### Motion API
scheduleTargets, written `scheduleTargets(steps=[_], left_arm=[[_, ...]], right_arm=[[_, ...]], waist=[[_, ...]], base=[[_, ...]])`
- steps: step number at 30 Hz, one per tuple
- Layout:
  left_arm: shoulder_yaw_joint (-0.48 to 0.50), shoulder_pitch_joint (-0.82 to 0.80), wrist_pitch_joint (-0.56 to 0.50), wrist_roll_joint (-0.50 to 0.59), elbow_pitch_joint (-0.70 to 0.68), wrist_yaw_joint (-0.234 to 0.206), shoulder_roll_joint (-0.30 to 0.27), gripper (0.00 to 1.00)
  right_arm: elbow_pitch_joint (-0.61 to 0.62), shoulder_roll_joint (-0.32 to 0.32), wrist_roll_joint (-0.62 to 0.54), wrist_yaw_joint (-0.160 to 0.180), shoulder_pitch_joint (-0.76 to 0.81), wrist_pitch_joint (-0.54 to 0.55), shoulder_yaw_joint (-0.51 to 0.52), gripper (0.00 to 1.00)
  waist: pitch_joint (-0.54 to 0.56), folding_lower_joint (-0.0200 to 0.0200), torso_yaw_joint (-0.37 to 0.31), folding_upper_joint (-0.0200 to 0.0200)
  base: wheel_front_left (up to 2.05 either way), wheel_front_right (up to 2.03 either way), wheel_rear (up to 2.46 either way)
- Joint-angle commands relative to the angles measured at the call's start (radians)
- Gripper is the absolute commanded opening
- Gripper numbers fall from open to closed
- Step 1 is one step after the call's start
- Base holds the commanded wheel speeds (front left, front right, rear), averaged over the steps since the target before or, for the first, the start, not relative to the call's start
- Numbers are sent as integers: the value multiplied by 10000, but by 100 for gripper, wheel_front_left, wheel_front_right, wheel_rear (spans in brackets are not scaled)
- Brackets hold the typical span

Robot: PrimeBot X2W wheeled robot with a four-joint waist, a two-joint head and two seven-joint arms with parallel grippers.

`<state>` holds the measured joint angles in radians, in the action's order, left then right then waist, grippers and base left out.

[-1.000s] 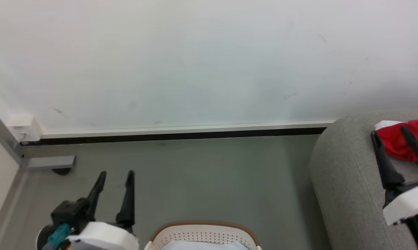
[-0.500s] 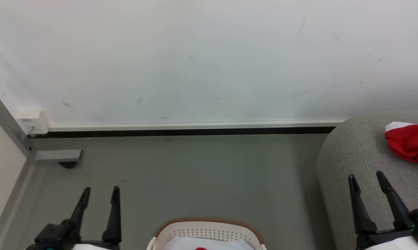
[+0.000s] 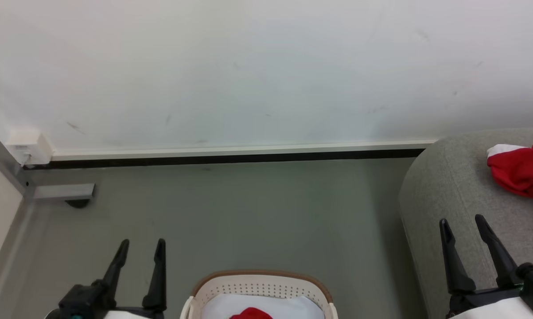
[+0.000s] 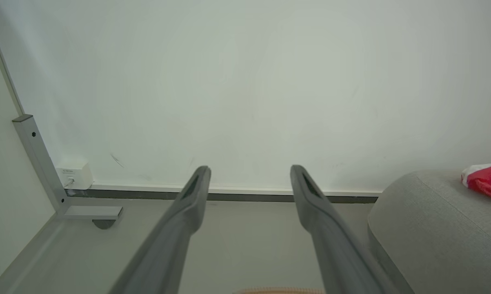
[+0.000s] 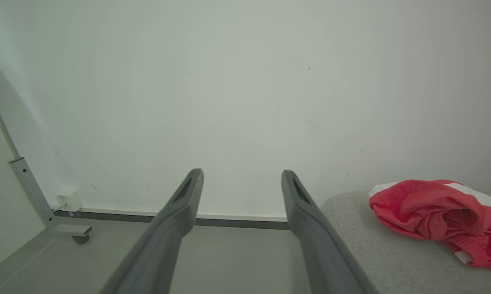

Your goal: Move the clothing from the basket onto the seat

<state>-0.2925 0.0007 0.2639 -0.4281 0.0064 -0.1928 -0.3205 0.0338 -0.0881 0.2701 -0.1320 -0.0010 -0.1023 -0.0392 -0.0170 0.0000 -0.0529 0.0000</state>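
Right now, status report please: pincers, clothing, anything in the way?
Left pincer open, empty. Right pincer open, empty, near seat edge. Red garment on seat; more clothing in basket. Nothing seen in the way.

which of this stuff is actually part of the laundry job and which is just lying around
Part of the job: basket, white cloth and red cloth inside it, seat, red garment lying on it, left pincer and right pincer, both open.
Just there: white wall box, metal frame foot, skirting strip.
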Motion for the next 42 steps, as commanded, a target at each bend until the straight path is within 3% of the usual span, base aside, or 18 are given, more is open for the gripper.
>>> scheduleTargets(steps=[1, 11, 24, 34, 42], left_arm=[[-38, -199, 6, 180, 77, 91, 28, 100], [-1525, -2180, -817, 726, 1313, 1511, 2, 100], [-3089, -4575, -3347, 549, 5324, 2959, 598, 100], [-3913, -6152, -4982, -226, 8167, 3232, 631, 100], [-4821, -6957, -5968, -1016, 9120, 3233, 363, 100]], right_arm=[[75, 13, -110, 25, -209, 9, 38, 100], [481, -57, -203, 25, -1338, -256, 122, 100], [485, 148, -195, 25, -2775, -952, 216, 100], [560, 287, -108, 25, -3797, -1381, 169, 100], [442, 349, -128, 25, -4306, -1547, -160, 100]], waist=[[-217, 0, -23, 0], [-2417, 0, -477, 0], [-4591, 0, -1589, 0], [-6389, 0, -2383, 0], [-7547, 0, -2848, 0]], base=[[0, 0, 0], [0, 0, 0], [0, 0, 0], [0, 0, 0], [0, 0, 0]])
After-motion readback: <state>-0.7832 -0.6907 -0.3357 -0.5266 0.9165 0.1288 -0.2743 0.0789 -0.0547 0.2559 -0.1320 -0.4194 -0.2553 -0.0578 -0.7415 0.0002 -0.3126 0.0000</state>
